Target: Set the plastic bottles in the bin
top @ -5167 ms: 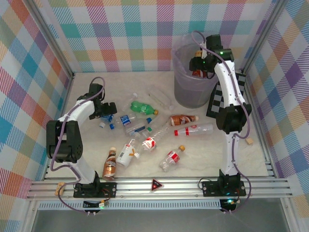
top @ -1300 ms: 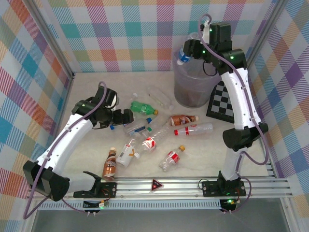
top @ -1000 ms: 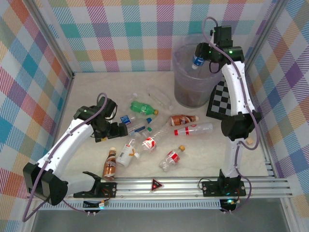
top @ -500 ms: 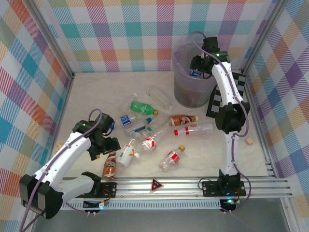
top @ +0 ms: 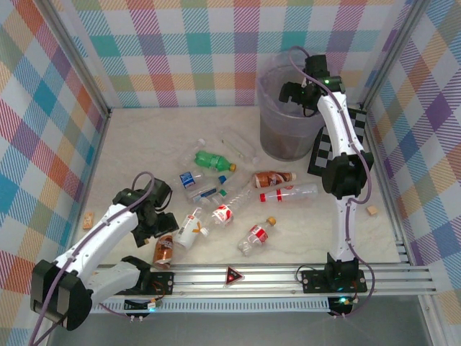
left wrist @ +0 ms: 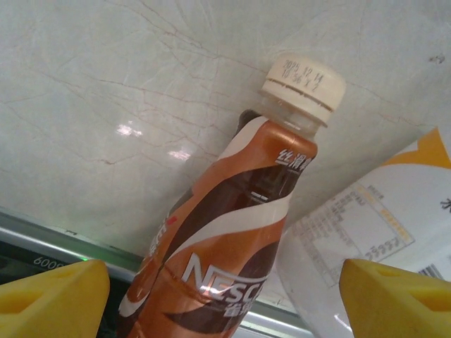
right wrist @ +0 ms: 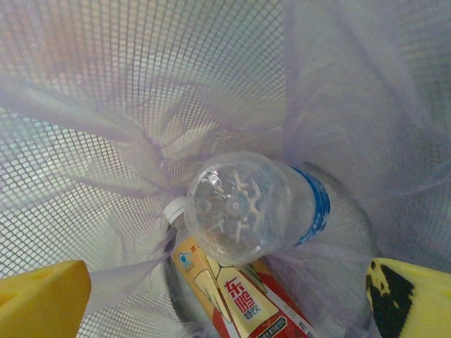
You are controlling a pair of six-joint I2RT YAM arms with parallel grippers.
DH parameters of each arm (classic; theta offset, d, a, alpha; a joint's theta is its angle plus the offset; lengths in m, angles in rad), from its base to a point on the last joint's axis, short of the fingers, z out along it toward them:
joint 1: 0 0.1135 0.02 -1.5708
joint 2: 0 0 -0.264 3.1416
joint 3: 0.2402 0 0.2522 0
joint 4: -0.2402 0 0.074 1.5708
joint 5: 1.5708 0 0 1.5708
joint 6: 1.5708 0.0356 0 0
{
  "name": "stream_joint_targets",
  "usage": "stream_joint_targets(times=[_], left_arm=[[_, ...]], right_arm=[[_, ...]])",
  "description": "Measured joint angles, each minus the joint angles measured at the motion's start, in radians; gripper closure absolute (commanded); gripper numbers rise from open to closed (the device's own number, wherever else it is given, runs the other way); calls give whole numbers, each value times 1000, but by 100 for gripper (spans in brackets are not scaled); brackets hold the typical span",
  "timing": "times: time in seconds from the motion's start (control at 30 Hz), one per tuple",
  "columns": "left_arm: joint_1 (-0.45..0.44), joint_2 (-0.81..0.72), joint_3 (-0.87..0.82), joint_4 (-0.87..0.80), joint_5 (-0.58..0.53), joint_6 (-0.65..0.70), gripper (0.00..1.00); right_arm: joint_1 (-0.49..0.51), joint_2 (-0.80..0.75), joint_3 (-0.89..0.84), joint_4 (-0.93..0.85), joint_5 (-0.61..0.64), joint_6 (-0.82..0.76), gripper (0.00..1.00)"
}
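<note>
Right hand (right wrist: 225,299) hangs down inside the bin (top: 279,140), fingers spread wide and gripping nothing. A blue-labelled bottle (right wrist: 246,208) lies below it on a red-and-yellow bottle (right wrist: 232,292), both well clear of the yellow tips. The danger here is the liner (right wrist: 141,151): it bunches in folds close around those fingers, and a careless lift could catch a fold and drag it up, maybe rock the bin too

Over to the left hand (left wrist: 222,299), low over the near edge of the table (left wrist: 106,84), wide open, straddling a brown bottle (left wrist: 232,232) that lies on its side, with neither finger touching it. A white-labelled bottle (left wrist: 373,225) sits just beside the brown one, right by one finger, so a squeeze could land on it or pinch both. The brown bottle is round and slick, and an off-centre close could send it rolling or squirt it out. The metal rail (left wrist: 56,236) runs just beside it too, so a finger dropping low could strike it

Plenty of bottles are left scattered mid-table, the green bottle (top: 212,158) among them
</note>
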Motion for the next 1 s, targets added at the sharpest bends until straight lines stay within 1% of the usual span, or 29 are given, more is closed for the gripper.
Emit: stream_joint_targets(times=[0.07,0.43,0.53,0.6,0.77,0.9,1.0], left_arm=[[0,22,0,26,-4,1,16],[1,238,1,200,-27,53,36],[1,290,1,226,-26,69,38],[1,302,1,242,-26,76,42],[2,310,-9,273,-27,82,56],[3,317,-11,286,-29,83,61],[3,318,-10,288,-29,87,67]], right_arm=[[0,-5,0,-5,-9,-1,1],[0,-122,0,-23,-55,-23,1],[0,-130,0,-23,-56,-31,0],[0,-130,0,-24,-56,-33,0],[0,-134,0,-26,-69,-38,1],[0,-156,-2,-26,-93,-38,1],[0,-194,-13,-26,-110,-38,0]])
